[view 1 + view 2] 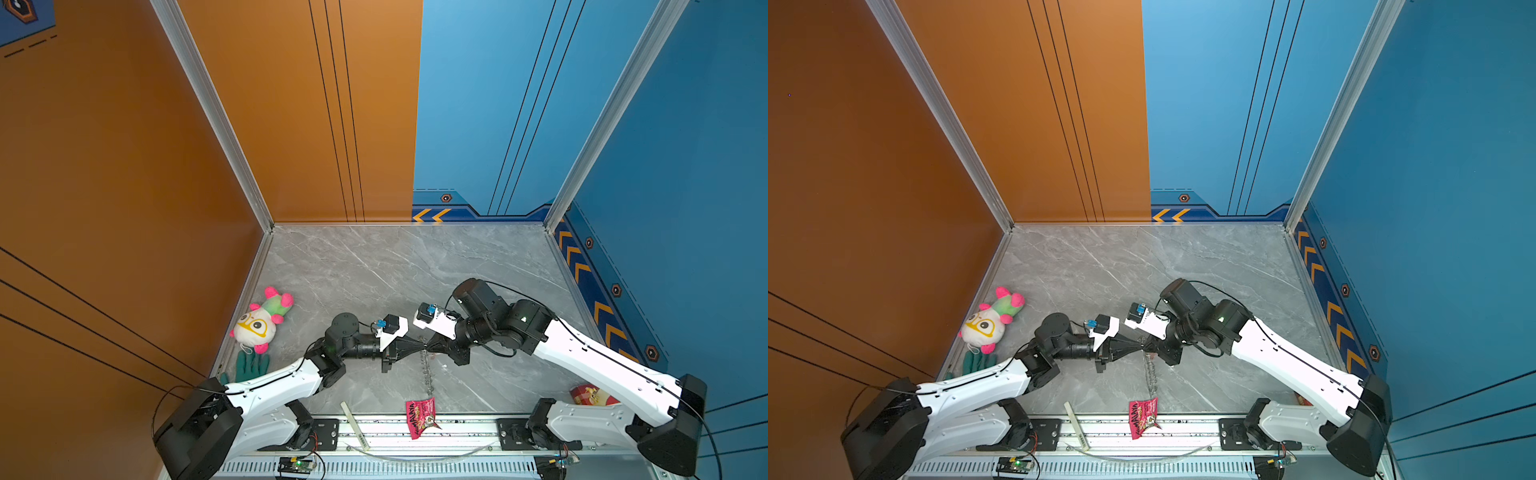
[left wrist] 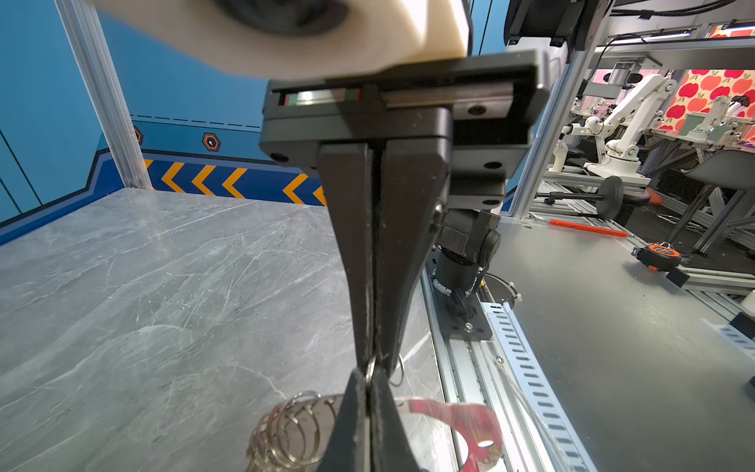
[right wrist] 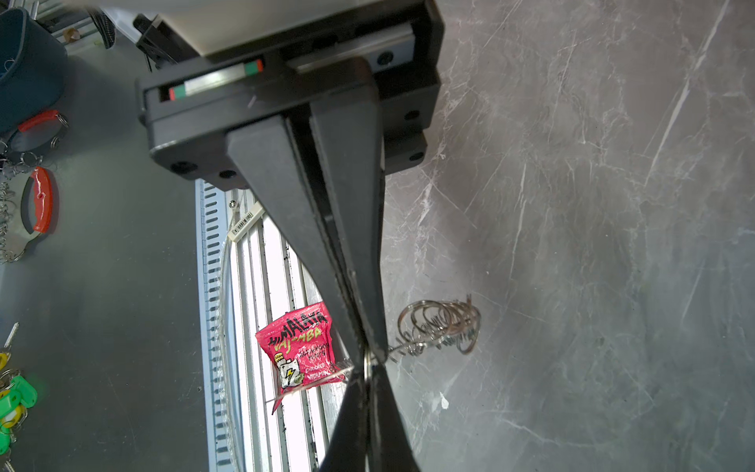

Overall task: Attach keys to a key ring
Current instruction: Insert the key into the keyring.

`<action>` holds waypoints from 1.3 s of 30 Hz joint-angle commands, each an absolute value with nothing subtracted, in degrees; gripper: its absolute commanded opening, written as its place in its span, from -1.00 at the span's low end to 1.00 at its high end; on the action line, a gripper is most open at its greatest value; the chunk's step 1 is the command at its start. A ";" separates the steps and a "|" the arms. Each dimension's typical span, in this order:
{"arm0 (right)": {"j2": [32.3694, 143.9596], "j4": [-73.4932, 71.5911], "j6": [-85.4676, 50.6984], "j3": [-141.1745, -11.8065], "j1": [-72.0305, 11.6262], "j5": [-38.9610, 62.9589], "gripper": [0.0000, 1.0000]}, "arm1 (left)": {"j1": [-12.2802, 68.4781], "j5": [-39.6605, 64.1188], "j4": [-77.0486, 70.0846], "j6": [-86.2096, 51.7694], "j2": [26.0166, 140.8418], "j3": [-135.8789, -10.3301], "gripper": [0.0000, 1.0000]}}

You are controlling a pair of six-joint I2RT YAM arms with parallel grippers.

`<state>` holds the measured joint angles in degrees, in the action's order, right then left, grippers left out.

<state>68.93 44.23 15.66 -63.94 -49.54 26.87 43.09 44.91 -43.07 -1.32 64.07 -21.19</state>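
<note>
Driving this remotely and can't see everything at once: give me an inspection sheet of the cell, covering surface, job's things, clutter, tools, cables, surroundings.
Surface: grey marble table, no spill seen.
Job's things: key ring, a chain of silver rings, hangs from the tool tips; no key seen on the table.
Clutter: plush toy and green glove at the left edge; pink snack packet on the front edge; red packet partly under the right arm.
Tools: left tool and right tool meet tip to tip, both shut on one ring.
Cables: black lead loops by the right wrist, clear of the tips.
Surroundings: orange wall, blue wall; green-tagged keys on the bench outside.
</note>
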 commanded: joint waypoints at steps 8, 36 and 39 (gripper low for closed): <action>67.28 36.77 12.57 -63.38 -48.44 27.75 -0.96 | 44.03 41.36 -42.85 -0.86 63.70 -22.62 -1.00; 62.14 13.55 0.53 -46.32 -37.09 46.85 -0.84 | 41.46 36.79 -51.24 -5.59 60.85 -19.44 -1.00; 61.79 13.77 0.40 -45.89 -37.08 46.26 -0.83 | 41.13 35.89 -51.68 -5.78 60.47 -19.05 -1.00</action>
<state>62.76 14.41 1.02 -46.72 -37.36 45.93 41.69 36.40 -48.71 -5.28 61.45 -19.81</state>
